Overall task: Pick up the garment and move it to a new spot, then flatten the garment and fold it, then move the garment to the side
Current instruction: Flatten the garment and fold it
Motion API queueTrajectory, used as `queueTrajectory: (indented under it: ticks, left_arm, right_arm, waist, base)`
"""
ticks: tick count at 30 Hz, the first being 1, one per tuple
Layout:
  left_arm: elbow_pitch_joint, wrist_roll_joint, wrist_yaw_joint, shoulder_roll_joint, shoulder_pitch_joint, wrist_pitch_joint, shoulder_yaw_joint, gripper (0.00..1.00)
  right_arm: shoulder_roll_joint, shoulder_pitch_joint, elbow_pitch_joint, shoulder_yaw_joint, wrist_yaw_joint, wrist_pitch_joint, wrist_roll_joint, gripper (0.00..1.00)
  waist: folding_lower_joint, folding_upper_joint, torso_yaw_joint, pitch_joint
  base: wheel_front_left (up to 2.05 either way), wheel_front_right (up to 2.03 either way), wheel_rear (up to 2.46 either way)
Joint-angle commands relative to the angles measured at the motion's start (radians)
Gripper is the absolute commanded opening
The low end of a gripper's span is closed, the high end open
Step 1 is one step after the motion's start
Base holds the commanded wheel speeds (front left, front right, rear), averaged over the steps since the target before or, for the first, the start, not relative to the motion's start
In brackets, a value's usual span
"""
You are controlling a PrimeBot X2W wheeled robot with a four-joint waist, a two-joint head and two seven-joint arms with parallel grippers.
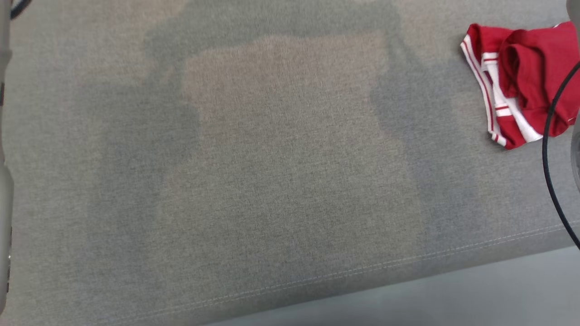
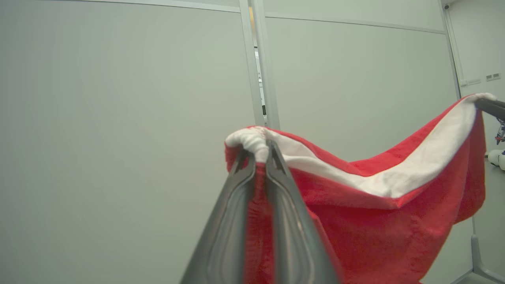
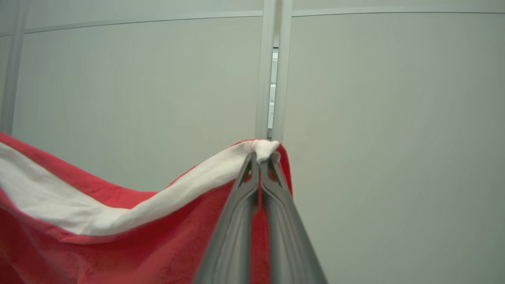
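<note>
Left end effector (image 2: 259, 152): pinching the garment's (image 2: 375, 221) white-banded corner.
Right end effector (image 3: 261, 157): pressed together on the opposite corner.
Garment: aloft, its band sagging left-to-right between both, body hanging below.
Coming move: probably lowering evenly onto the bench (image 1: 272, 181).
Far right: red-and-white bundle (image 1: 521, 81) on bench.

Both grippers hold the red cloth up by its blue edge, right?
Not quite: the edge is white, not blue. The wrist views show the left gripper and the right gripper each shut on the white edge of the red cloth.
</note>
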Motion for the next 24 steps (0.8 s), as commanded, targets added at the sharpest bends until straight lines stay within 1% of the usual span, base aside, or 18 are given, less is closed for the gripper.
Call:
queueTrajectory:
  ticks: [1, 4, 6, 8, 11, 15, 17, 19, 20, 21, 24]
  left_arm:
    - [0.022, -0.021, -0.003, -0.022, -0.020, -0.015, -0.036, 0.00]
    - [0.064, -0.063, -0.001, -0.003, -0.068, -0.036, -0.113, 0.00]
    - [0.076, -0.098, -0.001, -0.005, -0.067, -0.040, -0.156, 0.00]
    - [0.067, -0.141, -0.001, -0.003, -0.032, -0.044, -0.197, 0.00]
    - [0.003, -0.190, -0.001, 0.023, 0.021, -0.043, -0.233, 0.00]
    - [-0.108, -0.244, -0.001, 0.064, 0.155, -0.044, -0.277, 0.00]
    - [-0.175, -0.270, -0.001, 0.089, 0.240, -0.044, -0.284, 0.00]
    - [-0.244, -0.286, -0.001, 0.115, 0.337, -0.044, -0.293, 0.00]
    - [-0.244, -0.286, -0.001, 0.115, 0.337, -0.044, -0.293, 0.00]
    - [-0.275, -0.286, -0.001, 0.129, 0.394, -0.044, -0.293, 0.00]
    - [-0.371, -0.241, -0.001, 0.169, 0.539, -0.044, -0.297, 0.00]
  right_arm:
    - [0.017, 0.024, -0.015, -0.026, 0.000, -0.001, -0.040, 0.00]
    - [0.036, 0.041, -0.054, -0.074, -0.001, -0.001, -0.114, 0.00]
    - [0.049, 0.065, -0.069, -0.080, -0.001, -0.001, -0.132, 0.00]
    - [0.052, 0.097, -0.077, -0.068, -0.001, -0.001, -0.138, 0.00]
    - [0.042, 0.146, -0.107, -0.045, -0.001, -0.002, -0.114, 0.00]
    - [0.005, 0.274, -0.181, -0.012, -0.001, -0.002, -0.061, 0.00]
    - [-0.026, 0.363, -0.232, 0.006, -0.001, -0.002, -0.035, 0.00]
    - [-0.054, 0.464, -0.281, 0.001, -0.001, -0.002, -0.003, 0.00]
    - [-0.054, 0.464, -0.281, 0.001, -0.001, -0.002, -0.003, 0.00]
    - [-0.061, 0.522, -0.304, -0.005, -0.001, -0.002, 0.017, 0.00]
    - [-0.085, 0.680, -0.368, -0.023, -0.001, -0.002, 0.053, 0.00]
  waist:
    - [-0.0001, 0.0000, -0.012, 0.243]
    - [-0.0001, 0.0000, -0.007, 0.302]
    - [-0.0001, 0.0000, -0.003, 0.332]
    - [-0.0001, 0.0000, 0.004, 0.352]
    - [-0.0001, 0.0000, 0.014, 0.364]
    - [-0.0001, 0.0000, 0.024, 0.337]
    - [-0.0001, 0.0000, 0.029, 0.309]
    - [-0.0001, 0.0000, 0.035, 0.277]
    - [-0.0001, 0.0000, 0.035, 0.277]
    - [-0.0001, 0.0000, 0.038, 0.258]
    - [-0.0001, 0.0000, 0.043, 0.203]
  base:
    - [0.00, 0.00, 0.00]
    - [0.00, 0.00, 0.00]
    - [0.00, 0.00, 0.00]
    - [0.00, 0.00, 0.00]
    - [0.00, 0.00, 0.00]
    - [0.00, 0.00, 0.00]
    - [0.00, 0.00, 0.00]
    - [0.00, 0.00, 0.00]
    - [0.00, 0.00, 0.00]
    - [0.00, 0.00, 0.00]
    - [0.00, 0.00, 0.00]
